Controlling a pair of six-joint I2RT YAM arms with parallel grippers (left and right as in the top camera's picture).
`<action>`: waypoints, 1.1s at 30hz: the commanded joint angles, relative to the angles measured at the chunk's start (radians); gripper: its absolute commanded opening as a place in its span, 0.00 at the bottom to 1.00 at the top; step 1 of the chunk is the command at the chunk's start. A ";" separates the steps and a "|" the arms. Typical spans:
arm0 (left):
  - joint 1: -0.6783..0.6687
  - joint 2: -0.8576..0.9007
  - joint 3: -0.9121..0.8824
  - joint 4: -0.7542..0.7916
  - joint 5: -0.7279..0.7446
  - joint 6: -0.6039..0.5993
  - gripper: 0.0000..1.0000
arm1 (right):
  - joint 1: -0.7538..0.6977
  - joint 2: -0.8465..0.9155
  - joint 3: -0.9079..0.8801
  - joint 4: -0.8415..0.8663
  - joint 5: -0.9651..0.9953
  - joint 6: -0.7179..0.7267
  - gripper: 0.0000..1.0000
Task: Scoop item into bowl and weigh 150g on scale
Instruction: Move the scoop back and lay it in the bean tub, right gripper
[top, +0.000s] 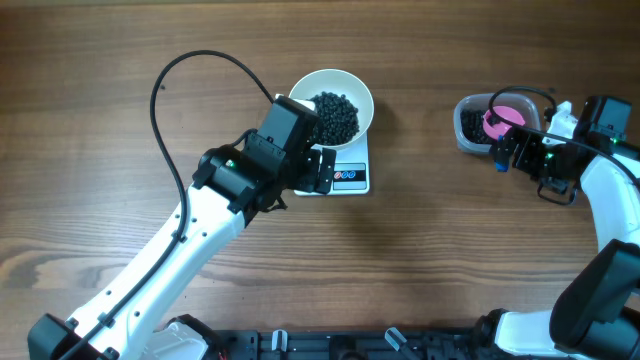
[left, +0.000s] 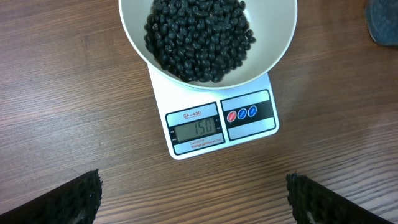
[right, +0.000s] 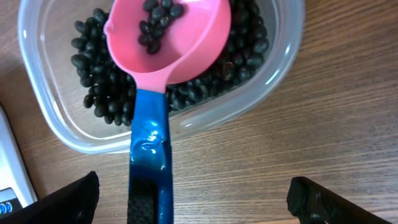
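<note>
The white bowl (left: 273, 53) stands on the scale (left: 186, 146) and holds a heap of the black item (left: 199, 37); the display (left: 196, 129) reads 150. My left gripper (left: 196, 200) hangs open just in front of the scale (top: 360, 160), touching nothing. At the right, a pink scoop (right: 186, 50) with a few beans in it rests in a clear tub (right: 56, 127) of more of the item (right: 102, 99). The scoop's blue handle (right: 149, 162) lies between the fingers of my open right gripper (right: 196, 202), touching neither.
The tub (top: 468, 125) sits at the table's right side, well apart from the bowl (top: 320, 82). A black cable (top: 175, 70) loops over the table behind the left arm. Bare wood lies between scale and tub.
</note>
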 joint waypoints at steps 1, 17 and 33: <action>-0.004 -0.014 -0.006 0.000 0.009 -0.009 1.00 | -0.002 -0.068 -0.002 -0.006 0.026 0.027 1.00; -0.004 -0.014 -0.006 0.000 0.009 -0.009 1.00 | -0.001 -0.623 -0.005 -0.176 -0.200 -0.288 1.00; -0.004 -0.014 -0.006 0.000 0.009 -0.009 1.00 | -0.001 -0.546 -0.005 -0.178 -0.200 -0.289 1.00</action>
